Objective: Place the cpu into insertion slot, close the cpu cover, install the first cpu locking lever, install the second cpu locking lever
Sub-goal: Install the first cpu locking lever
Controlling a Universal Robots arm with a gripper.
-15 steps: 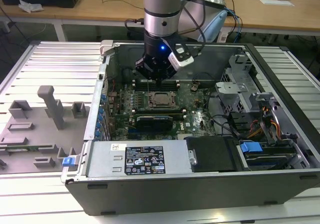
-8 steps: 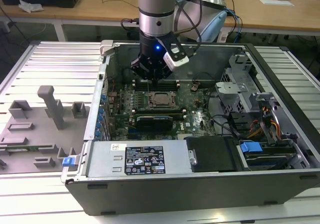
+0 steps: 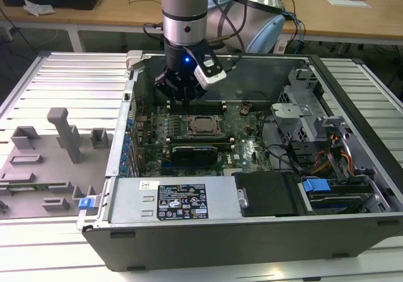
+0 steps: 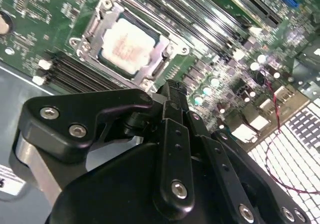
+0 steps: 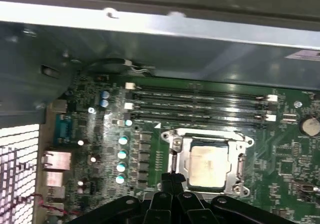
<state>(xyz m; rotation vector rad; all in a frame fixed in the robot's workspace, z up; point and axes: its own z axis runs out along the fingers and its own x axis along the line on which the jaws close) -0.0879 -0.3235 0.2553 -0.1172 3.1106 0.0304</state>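
The cpu [image 3: 200, 125] lies flat in its socket on the green motherboard, its pale top showing in both wrist views [image 4: 131, 44] [image 5: 206, 165]. The silvery cpu cover [image 5: 235, 151] is down around it as a frame [image 4: 162, 46]. A thin metal locking lever [image 5: 173, 159] runs along one side of the socket. My gripper [image 3: 181, 98] hangs just above the board, beside the socket on the exterior view's left. Its black fingertips [image 5: 172, 178] are shut together with nothing between them, close to the lever's end and the socket's corner [image 4: 170, 89].
Memory slots [image 5: 200, 104] run behind the socket, and a long black card [image 3: 196, 151] lies in front of it. The case's metal walls [image 3: 135, 93], power supply [image 3: 179, 200] and drive cage [image 3: 334, 150] ring the board. A grey fixture [image 3: 63, 137] stands outside, on the exterior view's left.
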